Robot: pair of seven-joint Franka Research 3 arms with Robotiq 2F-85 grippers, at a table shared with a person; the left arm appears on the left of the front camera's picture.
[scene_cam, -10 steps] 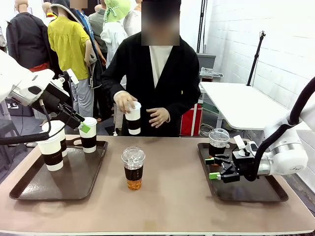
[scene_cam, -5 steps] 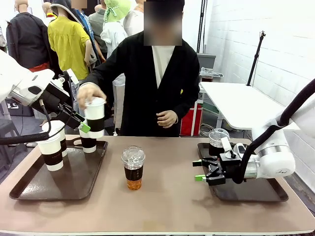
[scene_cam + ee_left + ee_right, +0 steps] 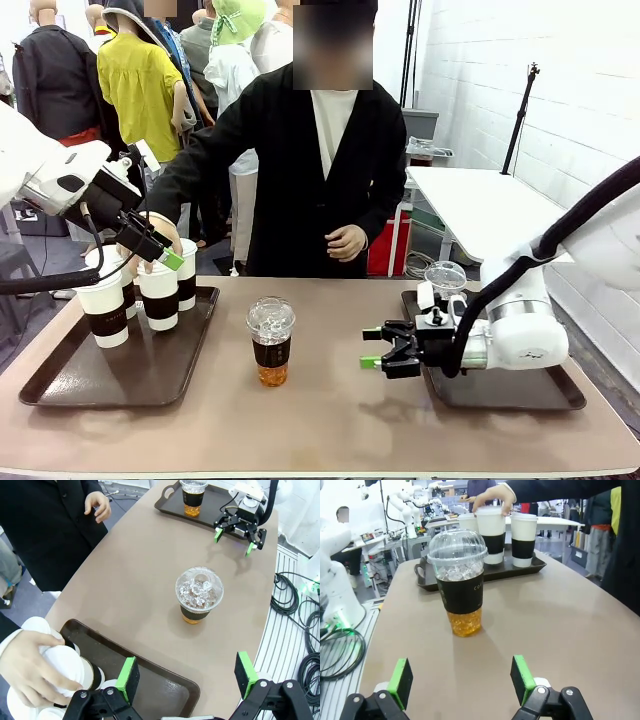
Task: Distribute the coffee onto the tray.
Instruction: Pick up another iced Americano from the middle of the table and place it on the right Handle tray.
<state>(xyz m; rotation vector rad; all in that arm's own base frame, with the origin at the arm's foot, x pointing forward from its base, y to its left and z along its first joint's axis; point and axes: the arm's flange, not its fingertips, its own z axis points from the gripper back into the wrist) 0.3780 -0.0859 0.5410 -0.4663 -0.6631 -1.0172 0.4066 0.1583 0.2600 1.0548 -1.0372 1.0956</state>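
Observation:
A clear domed-lid cup (image 3: 270, 342) with a dark sleeve and amber liquid stands mid-table, also seen at cup (image 3: 199, 596) and cup (image 3: 460, 589). My right gripper (image 3: 385, 350) hovers open just to its right, low over the table, fingers (image 3: 522, 678) pointing at it. Another clear cup (image 3: 443, 286) sits on the right tray (image 3: 530, 392). Several white sleeved cups stand on the left tray (image 3: 60, 385); the person's hand (image 3: 30, 666) holds one white cup (image 3: 158, 296) there. My left gripper (image 3: 165, 255) is open above that tray's far end, holding nothing.
The person stands at the far edge, one hand (image 3: 348, 240) held at the waist. Bare tabletop (image 3: 330, 420) runs between the trays. A white side table (image 3: 480, 205) stands behind to the right; cables (image 3: 295, 605) lie on the floor.
My right gripper has moved left off the right tray toward the middle clear cup. The person has carried a white cup over and lowered it onto the left tray. My left arm held still.

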